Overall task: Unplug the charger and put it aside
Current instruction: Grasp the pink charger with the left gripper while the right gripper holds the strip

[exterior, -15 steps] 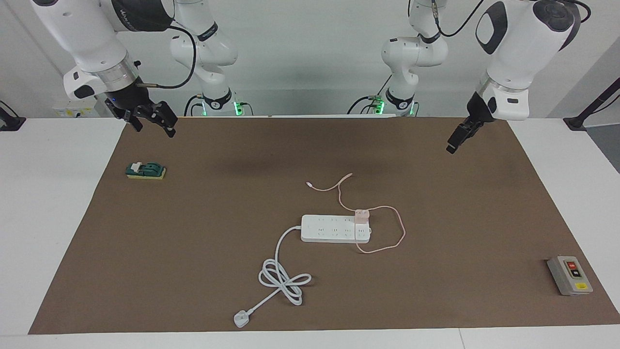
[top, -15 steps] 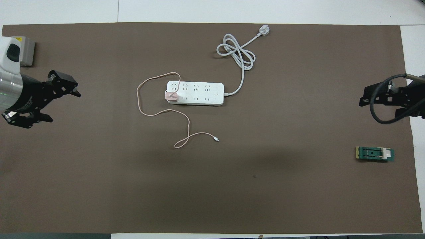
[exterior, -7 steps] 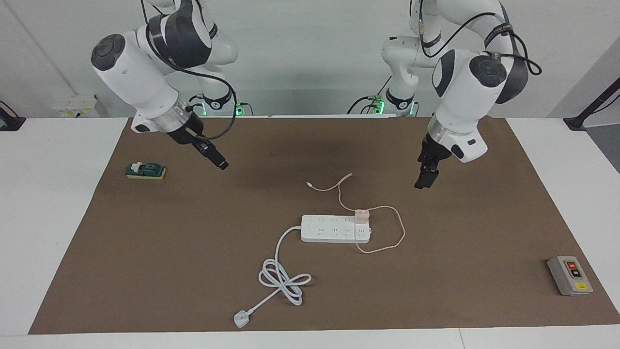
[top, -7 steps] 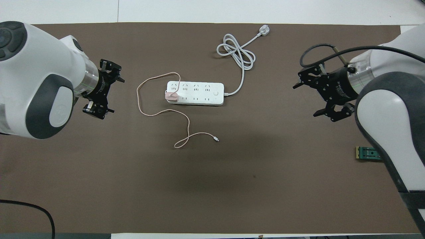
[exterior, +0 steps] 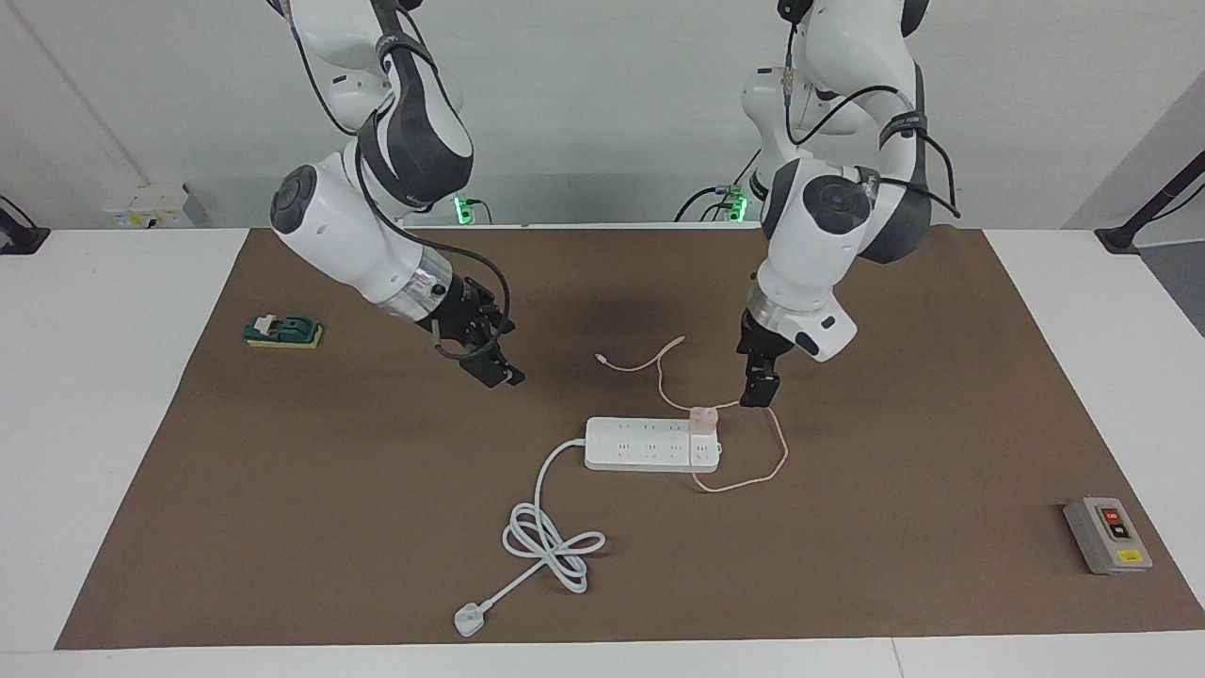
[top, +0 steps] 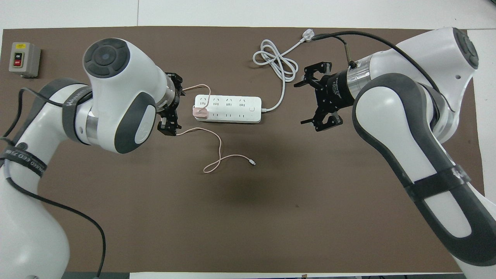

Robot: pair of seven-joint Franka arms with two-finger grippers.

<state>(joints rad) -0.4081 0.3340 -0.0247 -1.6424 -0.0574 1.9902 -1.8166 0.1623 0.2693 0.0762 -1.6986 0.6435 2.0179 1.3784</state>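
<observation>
I see the charger (exterior: pixel 703 418) plugged into the strip (exterior: pixel 650 443) mid-counter. My left gripper (exterior: pixel 759 395) hangs just beside it, fingers open; my right gripper (exterior: pixel 490 363), open too, hovers near the strip's corded end.

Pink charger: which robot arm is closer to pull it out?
Probably the left arm. Its open hand hangs right beside the charger, plugged into the strip. The right hand, also open, hangs apart, off the strip's other end.
</observation>
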